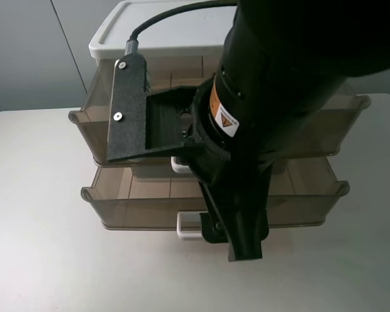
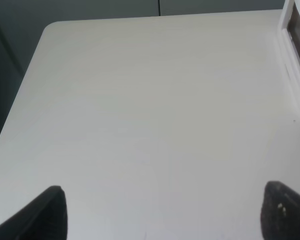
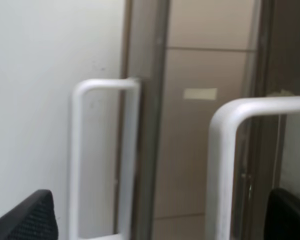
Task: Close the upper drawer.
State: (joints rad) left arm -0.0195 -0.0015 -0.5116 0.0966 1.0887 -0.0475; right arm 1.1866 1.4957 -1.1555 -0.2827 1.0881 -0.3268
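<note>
The left hand [image 2: 165, 216] hangs over bare bench [image 2: 140, 110]. Its two black fingers [image 2: 46, 215] are spread wide with nothing between them. The white frame of the cabinet [image 2: 294, 55] shows only at the edge of that wrist view.

In the high view the cabinet stands at the back middle of the bench under a white lid [image 1: 162, 32]. The upper drawer [image 1: 92, 130] is pulled well out of the cabinet. Its smoky brown front stands above the lower drawer [image 1: 136, 205], which is also pulled out and reaches further forward. Each drawer has a white loop at mid-front. The upper handle [image 1: 176, 164] peeks out beside the arm, and the lower handle [image 1: 187, 225] sits a little below it.

The right arm [image 1: 260, 97] comes in from the upper right and crosses both drawer fronts at the middle, hiding much of them. Its black tip ends on the near side of the lower handle.

The right hand [image 3: 162, 220] has its fingers set wide apart, clasping nothing. In its wrist view both handles show in the gap between the fingers, the nearer one large and blurred. Whether the hand touches either drawer cannot be told.
</note>
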